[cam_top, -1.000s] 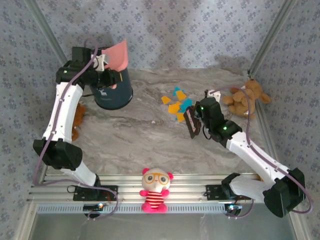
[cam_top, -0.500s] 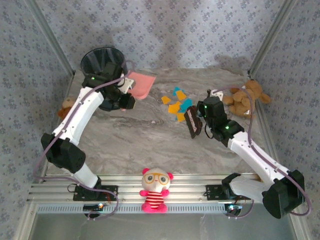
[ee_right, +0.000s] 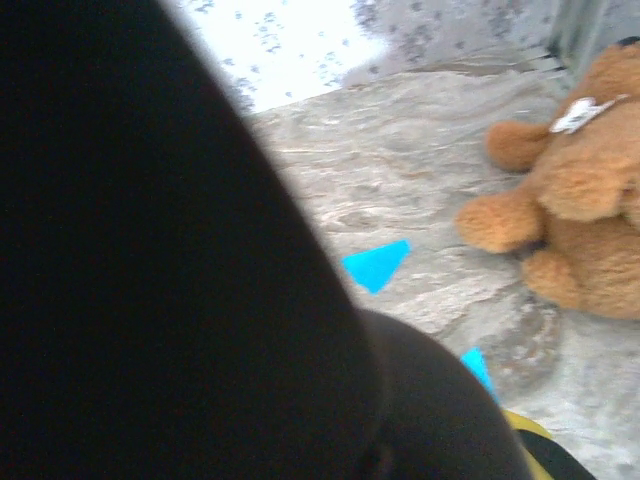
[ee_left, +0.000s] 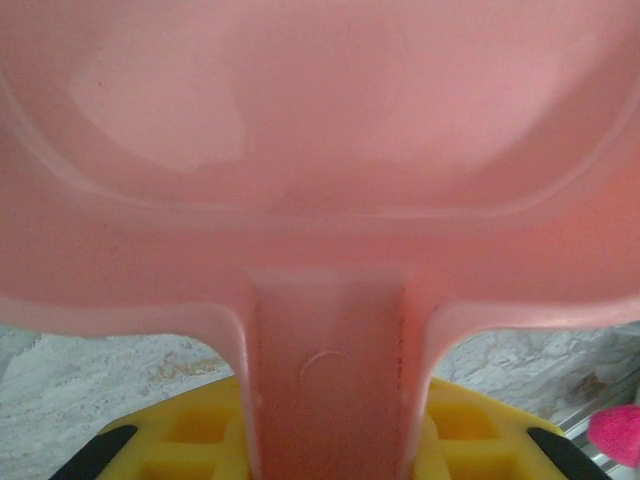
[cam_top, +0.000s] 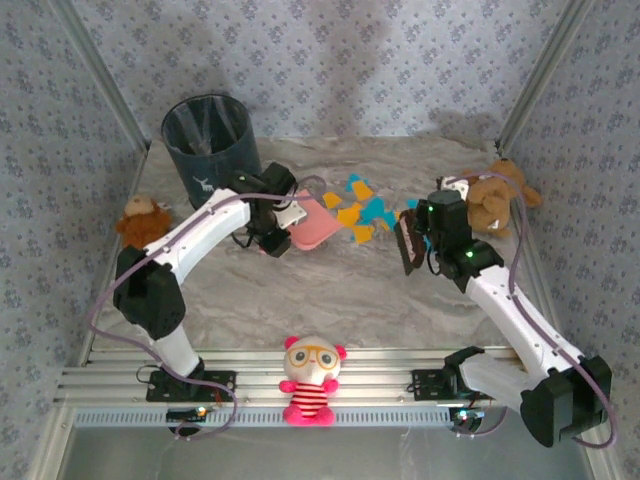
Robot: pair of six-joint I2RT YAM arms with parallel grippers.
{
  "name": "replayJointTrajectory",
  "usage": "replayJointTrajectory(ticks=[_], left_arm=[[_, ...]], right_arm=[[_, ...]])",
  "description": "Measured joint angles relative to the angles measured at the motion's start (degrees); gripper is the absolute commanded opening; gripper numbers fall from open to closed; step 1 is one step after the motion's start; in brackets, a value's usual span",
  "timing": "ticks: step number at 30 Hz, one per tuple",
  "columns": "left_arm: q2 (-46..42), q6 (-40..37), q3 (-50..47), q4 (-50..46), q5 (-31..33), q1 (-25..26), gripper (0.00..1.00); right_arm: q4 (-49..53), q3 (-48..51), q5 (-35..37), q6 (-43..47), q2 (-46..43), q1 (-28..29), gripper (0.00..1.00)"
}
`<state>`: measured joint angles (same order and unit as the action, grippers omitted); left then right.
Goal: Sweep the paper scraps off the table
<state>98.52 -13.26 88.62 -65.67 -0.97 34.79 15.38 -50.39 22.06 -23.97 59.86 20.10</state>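
Your left claw (cam_top: 287, 214) is clamped narrow on the moulded handle of the smooth, glossy pink plastic dustpan (cam_top: 312, 228). From the left wrist you see that handle pinched between the yellow recessed fingers (ee_left: 195, 435), with the pan's shallow, round-cornered tray spreading above. The pan hangs over the grey-white marbled table (cam_top: 300, 290), its open lip toward 3 o'clock. Just beside that lip are the small, flat, angular paper scraps (cam_top: 358, 208) of orange-yellow and teal.

Those scraps sit in a loose cluster at about 1 o'clock from the table's middle, between the pan and your right claw (cam_top: 428, 222). That claw is closed tight on a dark brown flat brush (cam_top: 408, 244), at 4 o'clock of the scraps. From the right wrist the brush is a blurred black mass, with two teal triangles on the marbling and a fuzzy tan teddy bear (ee_right: 575, 200) at 3 o'clock. A dark round plastic bin (cam_top: 207, 145) stands at the table's 10 o'clock corner.
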Motion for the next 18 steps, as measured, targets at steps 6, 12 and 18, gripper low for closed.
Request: replayJointTrajectory(ticks=[6, 12, 18], left_arm=[[2.1, -2.0, -1.4, 0.0, 0.0, 0.9, 0.00], [3.7, -3.0, -3.9, 0.1, -1.2, 0.9, 0.00], [3.9, -3.5, -5.3, 0.1, -1.3, 0.9, 0.00]], right_arm=[[3.1, 0.0, 5.5, 2.7, -2.7, -2.7, 0.00], [5.2, 0.0, 12.0, 4.5, -3.1, -5.3, 0.00], [5.4, 1.4, 16.6, 5.5, -2.4, -7.8, 0.00]])
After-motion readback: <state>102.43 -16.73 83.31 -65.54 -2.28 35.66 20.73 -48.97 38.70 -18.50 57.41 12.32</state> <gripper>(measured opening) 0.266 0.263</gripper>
